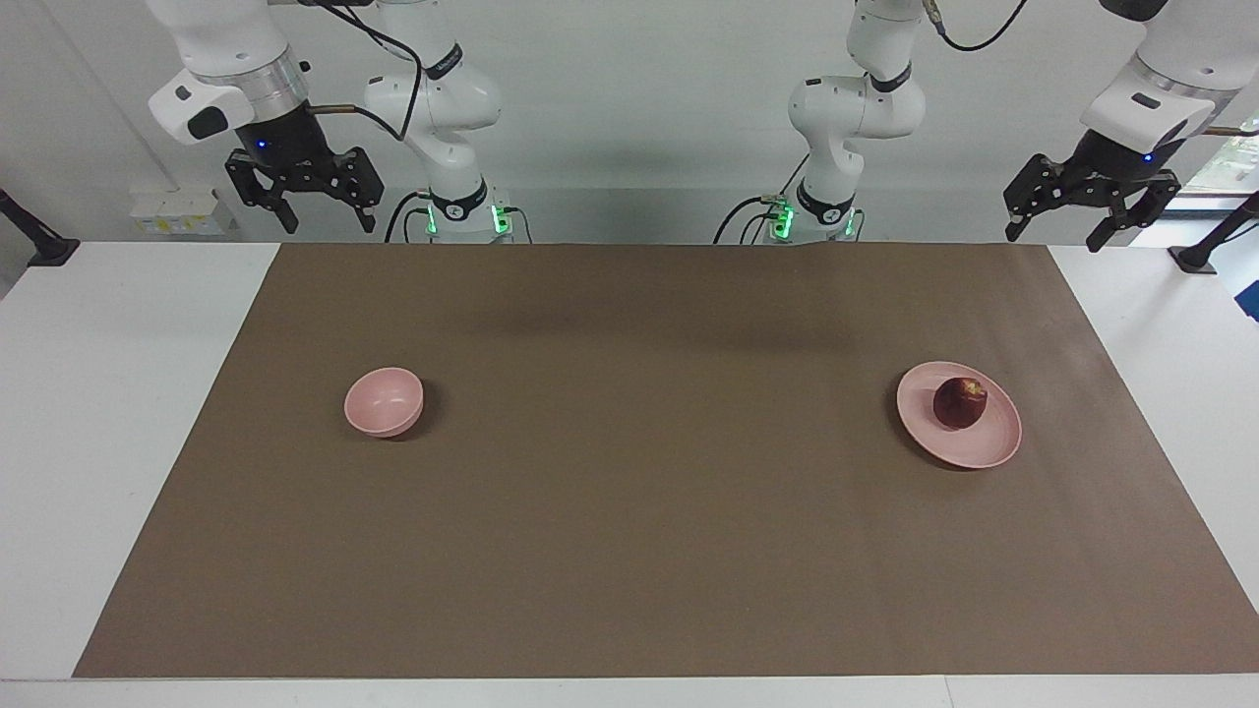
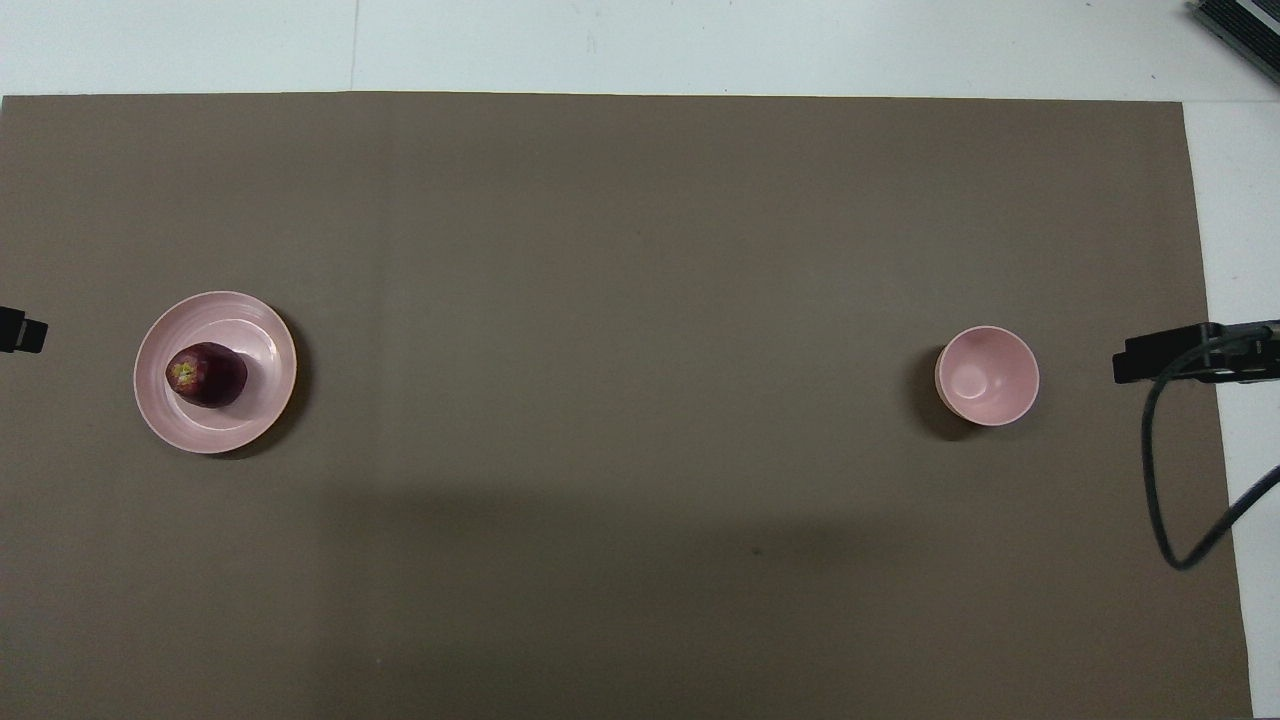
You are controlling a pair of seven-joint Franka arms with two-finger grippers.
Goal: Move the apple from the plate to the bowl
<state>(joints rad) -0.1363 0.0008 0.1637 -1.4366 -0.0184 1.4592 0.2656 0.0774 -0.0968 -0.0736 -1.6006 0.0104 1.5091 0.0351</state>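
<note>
The dark red apple (image 1: pixel 960 402) lies on the flat pale pink plate (image 1: pixel 995 444) toward the left arm's end of the table; both also show in the overhead view, the apple (image 2: pixel 206 374) and the plate (image 2: pixel 262 330). The small pale pink bowl (image 1: pixel 384 401) stands empty toward the right arm's end; it also shows in the overhead view (image 2: pixel 987 375). My left gripper (image 1: pixel 1054 239) hangs open and empty, raised high at the left arm's end of the table. My right gripper (image 1: pixel 329 224) hangs open and empty, raised at its own end. Both arms wait.
A brown mat (image 1: pixel 629 511) covers most of the white table (image 1: pixel 98 393). A black cable (image 2: pixel 1160 480) loops over the mat's edge near the bowl. A dark object (image 2: pixel 1240 30) sits at the table's corner farthest from the robots.
</note>
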